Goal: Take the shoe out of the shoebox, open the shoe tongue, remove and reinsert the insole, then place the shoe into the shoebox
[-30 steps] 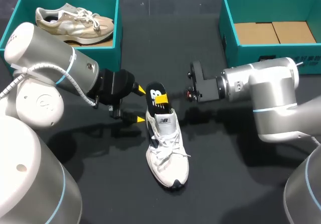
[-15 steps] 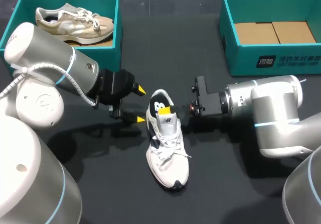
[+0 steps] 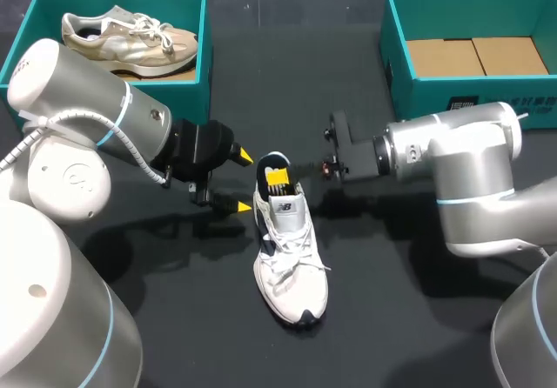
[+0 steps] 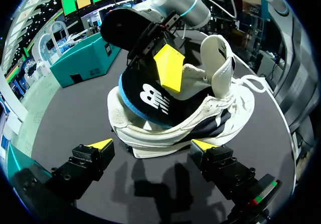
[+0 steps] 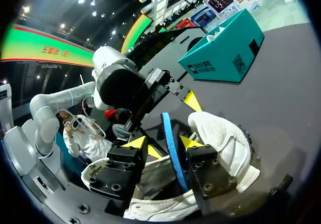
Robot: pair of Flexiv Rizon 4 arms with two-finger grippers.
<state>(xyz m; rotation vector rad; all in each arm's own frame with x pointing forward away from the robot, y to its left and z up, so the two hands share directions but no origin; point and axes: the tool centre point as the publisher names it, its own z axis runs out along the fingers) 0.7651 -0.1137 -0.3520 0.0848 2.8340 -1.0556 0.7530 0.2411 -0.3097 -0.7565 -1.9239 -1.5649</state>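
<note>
Possibly the insole (image 5: 169, 128) — loose between the right hand's fingers — could snag and shove the shoe (image 3: 291, 266) ahead, the left hand (image 4: 152, 144) gaping wide, unbraced.

The insole's (image 4: 145, 97) front part is hidden inside the white shoe (image 4: 226, 108).

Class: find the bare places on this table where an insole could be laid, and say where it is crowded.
Bare table lies between the left shoebox and right shoebox, and again past the toe of the white shoe. The right shoebox is empty. Crowded: the shoe's heel, where the left gripper and right gripper, parted around the insole, sit close.
</note>
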